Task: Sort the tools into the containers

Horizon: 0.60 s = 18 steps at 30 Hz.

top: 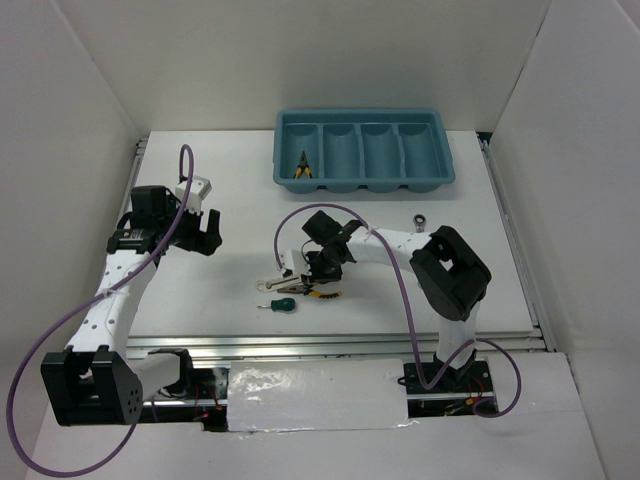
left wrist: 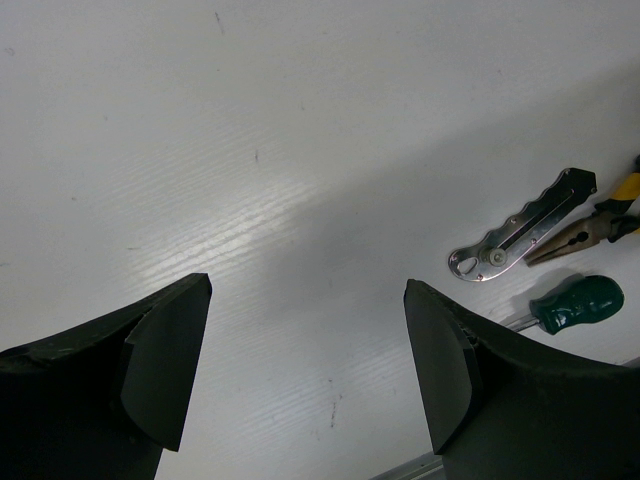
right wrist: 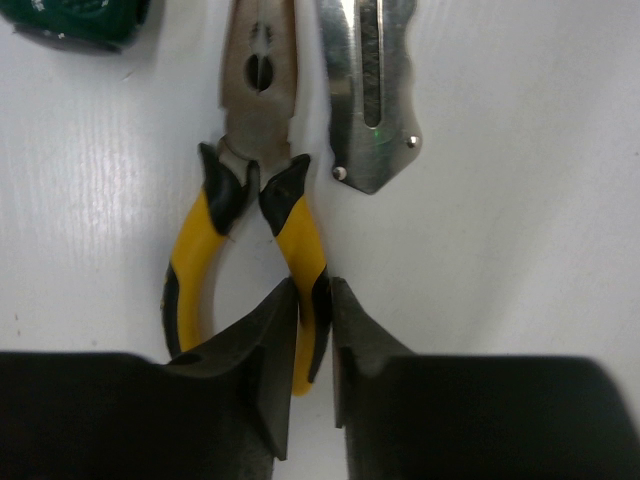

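Note:
The teal tray (top: 448, 170) stands at the back with four compartments; one yellow-handled pliers (top: 302, 168) lies in the leftmost one. My right gripper (top: 322, 287) is shut on one handle of the second yellow pliers (right wrist: 255, 150), which lies on the table; the fingertips (right wrist: 285, 320) pinch its right handle. A flat silver metal piece (right wrist: 370, 100) and the green-handled screwdriver (right wrist: 75, 20) lie beside it. My left gripper (top: 205, 232) is open and empty over bare table to the left (left wrist: 305, 370); it sees the silver piece (left wrist: 520, 238), pliers (left wrist: 590, 228) and screwdriver (left wrist: 575, 303).
The head of a silver wrench (top: 421, 216) shows on the table behind the right arm, in front of the tray. White walls enclose the table on three sides. A purple cable loops over each arm.

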### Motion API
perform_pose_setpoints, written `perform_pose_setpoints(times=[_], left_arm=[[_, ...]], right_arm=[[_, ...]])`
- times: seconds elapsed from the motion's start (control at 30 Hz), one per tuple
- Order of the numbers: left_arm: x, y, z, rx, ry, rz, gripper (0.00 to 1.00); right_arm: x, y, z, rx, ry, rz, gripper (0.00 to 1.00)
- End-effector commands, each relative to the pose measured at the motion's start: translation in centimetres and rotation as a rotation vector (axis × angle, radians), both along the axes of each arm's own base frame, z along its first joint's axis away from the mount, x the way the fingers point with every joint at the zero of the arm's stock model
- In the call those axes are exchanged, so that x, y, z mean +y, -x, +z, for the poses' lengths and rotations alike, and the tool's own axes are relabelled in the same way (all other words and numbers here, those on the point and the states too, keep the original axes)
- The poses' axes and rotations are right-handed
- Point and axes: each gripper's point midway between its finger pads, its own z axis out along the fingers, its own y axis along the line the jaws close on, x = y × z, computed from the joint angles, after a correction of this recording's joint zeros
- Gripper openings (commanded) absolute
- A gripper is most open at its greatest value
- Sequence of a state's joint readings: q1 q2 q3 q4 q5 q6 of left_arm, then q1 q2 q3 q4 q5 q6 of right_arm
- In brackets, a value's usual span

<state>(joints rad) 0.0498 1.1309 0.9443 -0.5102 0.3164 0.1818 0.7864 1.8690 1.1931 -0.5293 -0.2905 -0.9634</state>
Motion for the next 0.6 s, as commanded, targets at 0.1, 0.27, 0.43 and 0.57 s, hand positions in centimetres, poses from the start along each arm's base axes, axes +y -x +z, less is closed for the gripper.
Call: perform_pose_setpoints(times=[0.1,0.27,0.43,0.57], left_arm=[[0.1,-1.0,1.3,-0.050,-0.013,-0.016,0.92],[0.3,-1.5,1.5,-0.059,-0.014,-0.013,0.92],[0.1,-2.0,1.8,-0.064,0.006,-0.003,0.91],[0.3,-2.5,2.0,-0.066,0.025,0.029,0.92]], right_arm=[[-0.3,0.8,1.8,0.017,-0.016,0.011,0.16],[-0.6,1.7,7.4,-0.006,-0.152,-0.011,0.09],[-0.9,0.2,13.5,-0.024,-0.308,-0.161,0.00],[-0.8,-4.6,17.9,0.044,-0.445,-0.432,0.00]])
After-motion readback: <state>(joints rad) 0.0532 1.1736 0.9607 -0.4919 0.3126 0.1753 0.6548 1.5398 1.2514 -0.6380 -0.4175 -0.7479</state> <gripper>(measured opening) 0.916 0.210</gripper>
